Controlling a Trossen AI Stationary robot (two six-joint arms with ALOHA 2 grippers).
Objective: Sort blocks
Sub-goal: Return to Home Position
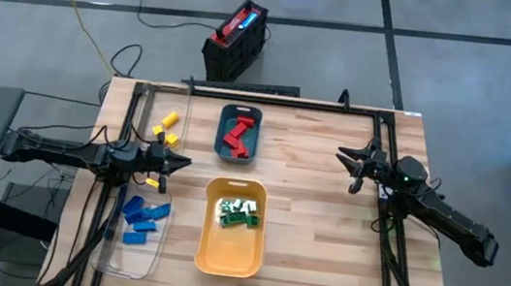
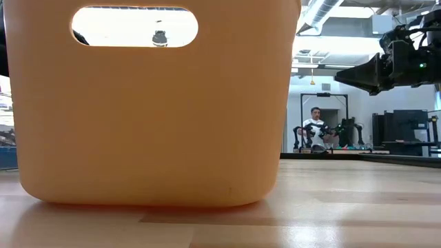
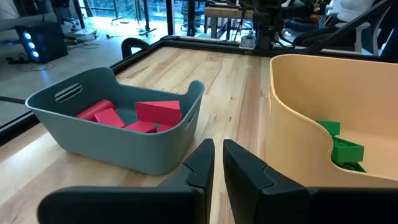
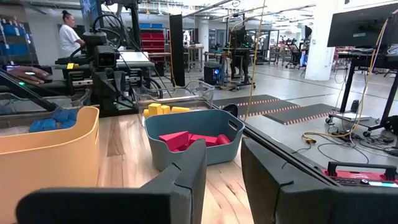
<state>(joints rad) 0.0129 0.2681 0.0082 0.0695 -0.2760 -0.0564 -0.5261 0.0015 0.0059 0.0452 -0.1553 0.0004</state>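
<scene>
Tabletop (image 1: 323, 229): teal tray (image 1: 220, 135) holds red blocks (image 1: 236, 139), yellow tray (image 1: 227, 252) green blocks (image 1: 242, 219); left fingers (image 3: 200, 167) nearly closed, right fingers (image 4: 191, 163) apart, empty.

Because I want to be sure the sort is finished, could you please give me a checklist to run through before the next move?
1. Left gripper empty: ok, fingers almost shut with nothing between them.
2. Right gripper empty: ok, open, nothing held.
3. Red blocks only in the teal tray: ok.
4. Green blocks only in the yellow tray: ok.
5. Yellow blocks and blue blocks kept apart in the clear trays: ok.
6. Stray blocks on the table: ok, none seen in the high view.
</scene>
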